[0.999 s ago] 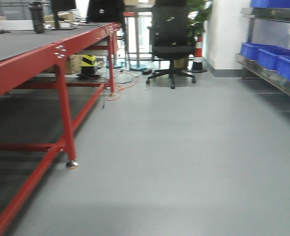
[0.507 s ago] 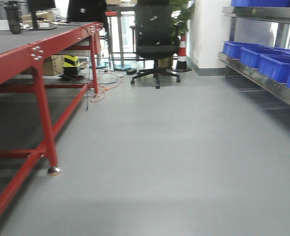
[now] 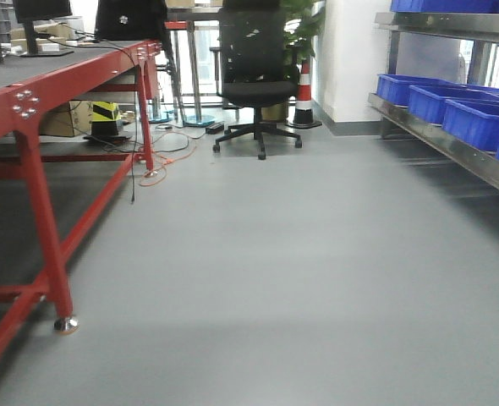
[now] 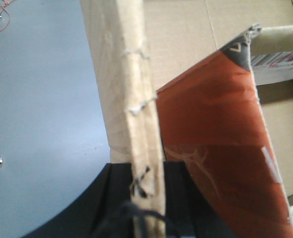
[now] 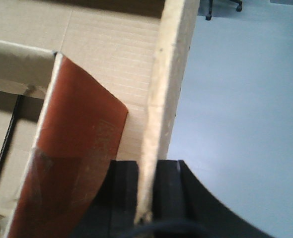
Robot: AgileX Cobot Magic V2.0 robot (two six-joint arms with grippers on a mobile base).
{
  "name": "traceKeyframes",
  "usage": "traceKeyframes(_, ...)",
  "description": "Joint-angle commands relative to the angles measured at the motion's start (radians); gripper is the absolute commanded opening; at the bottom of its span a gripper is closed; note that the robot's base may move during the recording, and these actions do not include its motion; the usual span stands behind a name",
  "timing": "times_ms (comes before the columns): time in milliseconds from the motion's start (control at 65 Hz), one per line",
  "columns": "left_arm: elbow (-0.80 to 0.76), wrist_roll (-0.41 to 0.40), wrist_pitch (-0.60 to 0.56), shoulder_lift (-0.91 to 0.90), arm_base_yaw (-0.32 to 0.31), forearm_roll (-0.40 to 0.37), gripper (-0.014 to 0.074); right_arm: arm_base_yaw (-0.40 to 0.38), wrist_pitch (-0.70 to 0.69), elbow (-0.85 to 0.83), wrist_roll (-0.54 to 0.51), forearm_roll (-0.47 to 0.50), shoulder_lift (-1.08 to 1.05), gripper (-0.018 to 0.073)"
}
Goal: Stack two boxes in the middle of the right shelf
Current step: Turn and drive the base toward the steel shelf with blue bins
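The left gripper [image 4: 146, 171] has its two black fingers pressed together on the upright wall of a brown corrugated cardboard carton [image 4: 181, 44]. The raw, frayed edge of that wall runs straight up between them. The right gripper [image 5: 147, 173] is clamped the same way on a pale cardboard wall [image 5: 169, 74]. Each wrist view shows grey floor [image 4: 42, 99] on the outer side of the wall it holds and the carton's inside on the other.

A reddish-brown flap [image 4: 216, 134] leans inside the carton, and the right wrist view shows a similar one [image 5: 82, 134]. The two arms probably grip opposite walls of one carton and carry it between them, off the floor, so the mobile base can travel with it. Whether a second box sits below or inside it cannot be told from these views.

The front view shows no carton at all. It shows open floor and a black office chair [image 3: 251, 68] ahead. On the left is a red-framed table [image 3: 72, 83], and along the right runs a shiny stainless-steel shelf [image 3: 452, 150] loaded with blue plastic bins [image 3: 474, 118]. The carton is in the grippers, well apart from that shelf, so this looks like the transport stage, with placing and stacking not yet done. Pinching a thin wall risks tearing or buckling the cardboard, so the turn toward the shelf calls for gentle motion.
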Motion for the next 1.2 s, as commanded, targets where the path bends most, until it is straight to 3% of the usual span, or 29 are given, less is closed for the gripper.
traceKeyframes(0,-0.012,0.001,-0.052,-0.014,0.003,-0.008,-0.0111,-0.005,-0.055,-0.011,-0.013,-0.021,-0.008,-0.0154)
traceKeyframes(1184,-0.012,0.001,-0.054,-0.014,0.003,-0.006,-0.0111,-0.005,-0.055,-0.011,-0.013,-0.021,-0.008,-0.0154)
